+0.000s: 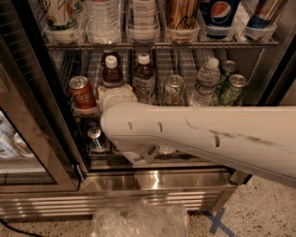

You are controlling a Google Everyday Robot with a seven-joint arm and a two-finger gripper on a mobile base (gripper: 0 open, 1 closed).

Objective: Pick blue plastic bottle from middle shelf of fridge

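Camera view: the fridge (55, 152) stands open. On its middle wire shelf are a red Coca-Cola can (83, 94), the blue plastic bottle (112, 70) with a twin bottle (144, 79) just beside it, a silver can (174, 90), one water bottle (204, 83) and two green cans (232, 89). A Pepsi bottle (220, 13) sits on the shelf above. The gripper (116, 94) is just before the blue plastic bottle, largely hidden by the white arm (199, 134); I cannot tell whether it is open or closed.

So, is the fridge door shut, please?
No, the glass door stands open and the gripper is inside the fridge.
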